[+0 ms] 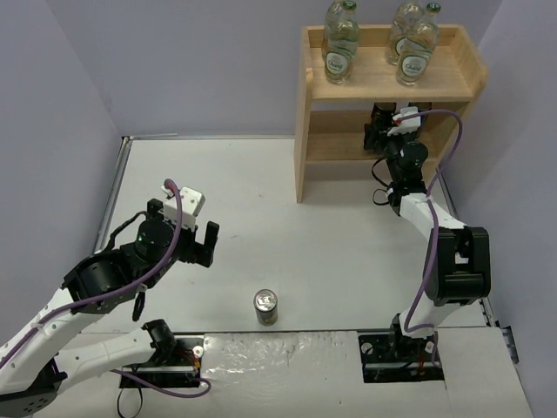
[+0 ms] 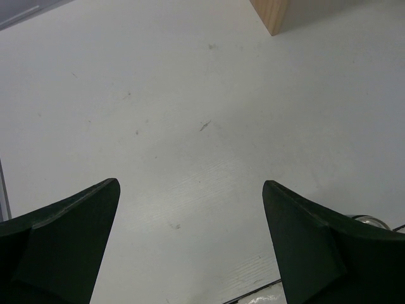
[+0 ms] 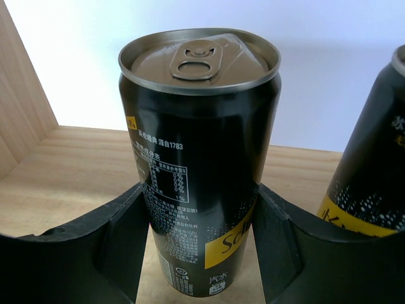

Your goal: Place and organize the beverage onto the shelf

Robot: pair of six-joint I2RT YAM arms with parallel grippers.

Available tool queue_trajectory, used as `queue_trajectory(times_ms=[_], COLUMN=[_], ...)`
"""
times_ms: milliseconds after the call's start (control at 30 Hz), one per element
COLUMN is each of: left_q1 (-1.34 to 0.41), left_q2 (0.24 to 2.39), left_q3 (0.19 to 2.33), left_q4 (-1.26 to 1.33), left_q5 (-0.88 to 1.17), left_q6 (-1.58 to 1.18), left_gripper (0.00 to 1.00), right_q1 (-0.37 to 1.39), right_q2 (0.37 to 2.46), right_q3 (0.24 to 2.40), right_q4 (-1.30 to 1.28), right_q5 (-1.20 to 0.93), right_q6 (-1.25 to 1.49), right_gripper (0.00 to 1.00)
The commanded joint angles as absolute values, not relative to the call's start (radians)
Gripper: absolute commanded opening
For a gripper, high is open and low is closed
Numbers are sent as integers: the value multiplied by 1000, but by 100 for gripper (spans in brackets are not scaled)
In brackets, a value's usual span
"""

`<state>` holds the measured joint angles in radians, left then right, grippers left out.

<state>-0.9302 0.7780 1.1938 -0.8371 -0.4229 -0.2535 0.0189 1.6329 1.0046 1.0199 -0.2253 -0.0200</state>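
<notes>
Several clear bottles (image 1: 341, 52) with pale-green labels stand on the top tier of the wooden shelf (image 1: 392, 91). My right gripper (image 1: 380, 119) reaches into the lower tier. In the right wrist view it (image 3: 202, 190) is shut on a dark can (image 3: 199, 126) that stands upright on the shelf board (image 3: 69, 171). A second dark can (image 3: 373, 164) stands just to its right. A third can (image 1: 265, 307) stands on the table near the front edge. My left gripper (image 1: 184, 228) is open and empty, left of and farther back than that can. It (image 2: 190, 183) hovers over bare table.
The shelf's near corner (image 2: 272, 16) shows at the top of the left wrist view, and the table can's rim (image 2: 370, 220) peeks out behind my right finger. Grey walls close in the table at the left and the back.
</notes>
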Motion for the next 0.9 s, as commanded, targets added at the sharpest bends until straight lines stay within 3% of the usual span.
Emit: queue_trajectory(times_ms=[0,67,100,167,400,533,767,867], left_q1=[-916,-911,-910,-907,-896,-885,-847,-839], left_q2=[767,767,767,769,765,772,801,816], left_q3=[1190,1192,1190,1190,1186,1186,1190,1200], left_q4=[-804,-804,-804,-804,-801,-796,-792,-785], left_q5=[-403,-394,-393,-391,-353,-336,-290,-261], left_q6=[-236,-233,-233,-233,-232,-229,-235,-244], left_gripper=[94,94,94,94,94,94,94,94], right_q1=[8,11,14,17,15,15,17,17], right_q2=[1660,1637,1628,1602,1552,1508,1427,1372], right_q3=[1042,1019,1008,994,967,927,836,798], right_q4=[989,995,1008,1012,994,1011,1020,985], right_q5=[-231,-248,-249,-232,-209,-199,-198,-201], right_q6=[-31,-15,-9,0,0,43,89,106], right_gripper=[22,32,46,59,75,77,100,100])
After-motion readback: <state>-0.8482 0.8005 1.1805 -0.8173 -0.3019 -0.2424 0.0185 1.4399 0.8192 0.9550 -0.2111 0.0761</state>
